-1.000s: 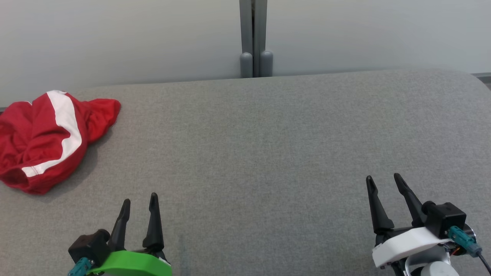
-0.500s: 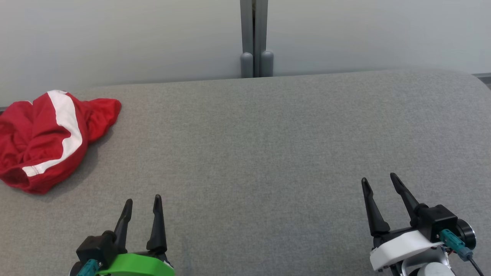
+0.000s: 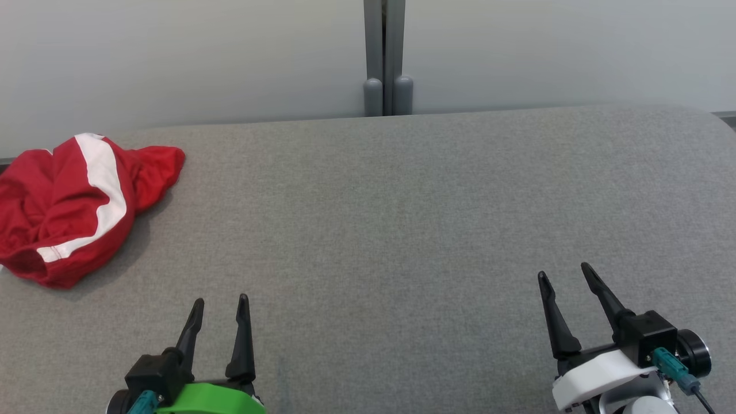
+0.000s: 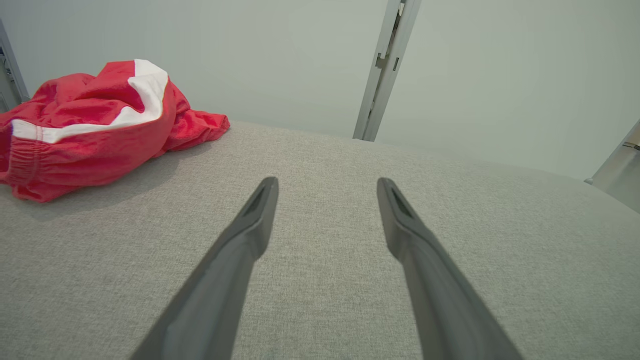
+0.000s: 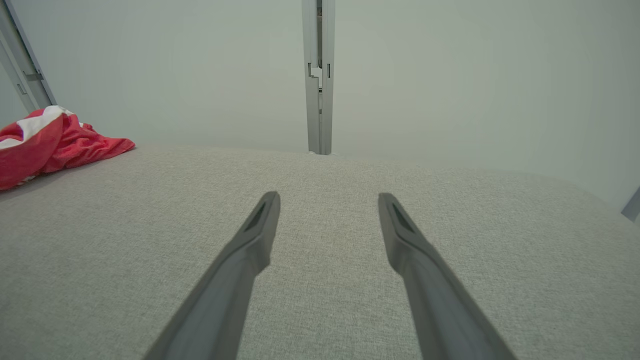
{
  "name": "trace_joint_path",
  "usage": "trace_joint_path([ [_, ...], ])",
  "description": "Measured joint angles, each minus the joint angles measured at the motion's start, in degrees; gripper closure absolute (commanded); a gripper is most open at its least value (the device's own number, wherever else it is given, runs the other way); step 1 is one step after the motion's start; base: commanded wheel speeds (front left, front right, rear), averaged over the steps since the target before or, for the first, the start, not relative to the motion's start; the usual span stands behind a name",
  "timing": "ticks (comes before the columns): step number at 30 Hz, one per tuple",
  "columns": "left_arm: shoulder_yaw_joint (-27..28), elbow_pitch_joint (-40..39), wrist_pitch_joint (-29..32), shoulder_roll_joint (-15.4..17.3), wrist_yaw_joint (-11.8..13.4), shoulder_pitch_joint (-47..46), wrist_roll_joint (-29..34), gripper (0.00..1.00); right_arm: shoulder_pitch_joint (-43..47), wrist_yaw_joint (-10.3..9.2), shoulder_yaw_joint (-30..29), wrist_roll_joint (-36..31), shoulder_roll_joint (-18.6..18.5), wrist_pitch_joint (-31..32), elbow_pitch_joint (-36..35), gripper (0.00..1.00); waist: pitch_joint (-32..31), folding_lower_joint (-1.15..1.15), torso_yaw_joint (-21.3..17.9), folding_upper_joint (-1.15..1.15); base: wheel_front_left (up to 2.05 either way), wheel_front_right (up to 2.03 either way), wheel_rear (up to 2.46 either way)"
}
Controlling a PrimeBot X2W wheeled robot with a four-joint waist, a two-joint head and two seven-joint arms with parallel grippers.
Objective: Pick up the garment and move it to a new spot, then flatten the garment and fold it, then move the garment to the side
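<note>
While garment (image 3: 69,213) lies crumpled apart, left pincer (image 3: 221,298), right pincer (image 3: 563,269) gape wide, empty.

In the head view we find the garment (image 3: 63,213) cut at the left edge, the left gripper (image 3: 221,299) cut off below.

Your head camera looks down on the grey surface (image 3: 402,230); both wrist cameras skim it low, sharing the garment (image 4: 90,125).

I have the left gripper (image 3: 221,299) at lower left, fingers parted and pointing up. The right gripper (image 3: 563,270) sits lower right, likewise parted.
</note>
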Motion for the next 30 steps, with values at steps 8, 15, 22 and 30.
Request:
trace_joint_path([
  [8, 0.08, 0.25, 0.0, 0.0, -0.01, 0.0, 0.07, 0.0, -0.01, 0.0, -0.04, 0.54, 0.0, 0.0, 0.78, 0.0, -0.01, 0.0, 0.18, 0.0, 0.0, 0.0, 0.0],
  [15, -0.34, 0.45, 0.0, 0.01, -0.1, -0.01, 0.12, 0.0, 0.01, 0.0, -0.89, 0.62, -0.02, 0.0, 0.67, 0.0, 0.0, 0.0, 1.11, 0.0, 0.0, 0.0, 0.0],
  [22, -0.46, 0.24, -0.09, 0.02, -0.05, -0.18, 0.2, 0.0, 0.41, 0.0, -1.82, 0.67, -0.05, -0.08, 0.48, 0.0, 0.11, 0.0, 4.88, 0.0, 0.0, 0.0, 0.0],
  [30, 0.48, 0.03, -0.09, 0.04, 0.09, -0.14, 0.31, 0.0, 0.36, 0.01, -1.29, 1.19, -0.04, -0.08, 0.58, 0.0, 0.26, 0.0, 12.07, 0.0, 0.0, 0.0, 0.0],
])
